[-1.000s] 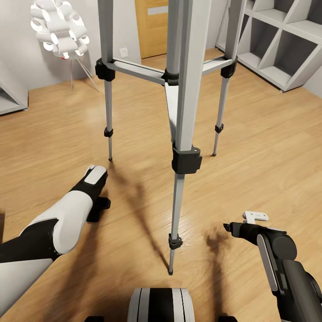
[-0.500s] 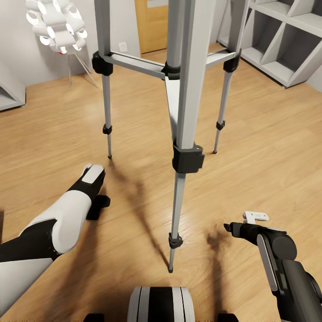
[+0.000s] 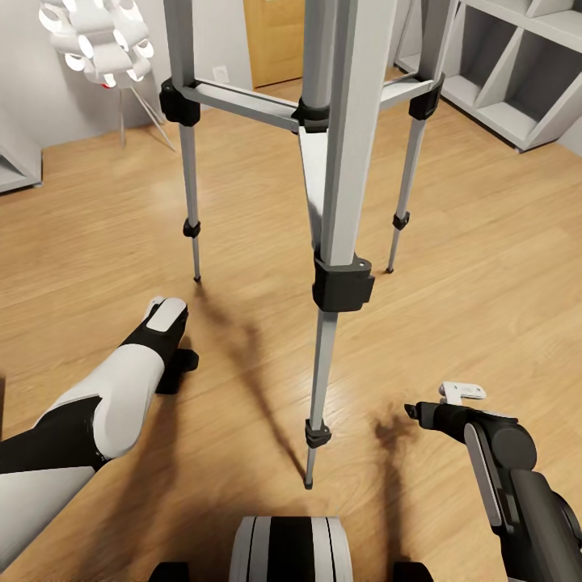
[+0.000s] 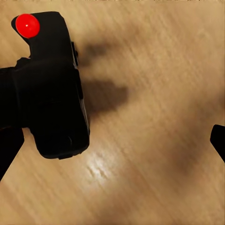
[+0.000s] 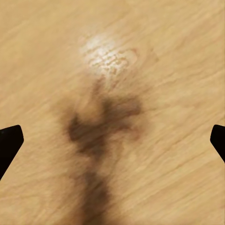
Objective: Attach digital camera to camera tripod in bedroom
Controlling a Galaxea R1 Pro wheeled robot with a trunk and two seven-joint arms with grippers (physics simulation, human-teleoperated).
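Observation:
The camera tripod (image 3: 335,202) stands right ahead of me on the wood floor, its three silver legs spread and its nearest leg ending at a foot (image 3: 308,483) between my arms. The digital camera (image 4: 54,89), black with a red button on top, shows from above in the left wrist view, close against one finger (image 4: 9,152) of my left gripper (image 4: 112,147). The other finger stands far off, so the jaws are wide apart. Whether the camera rests on the floor I cannot tell. My right gripper (image 5: 112,140) is open over bare floor, holding nothing.
A white floor lamp (image 3: 101,40) stands at the back left, and grey shelving (image 3: 517,73) lines the right wall. A wooden door (image 3: 275,40) is behind the tripod. My base (image 3: 291,550) sits just short of the nearest tripod leg.
The head view has shifted: the tripod looms slightly larger and the lamp and shelves have slid toward the top edge. Both arms keep their places in the picture.

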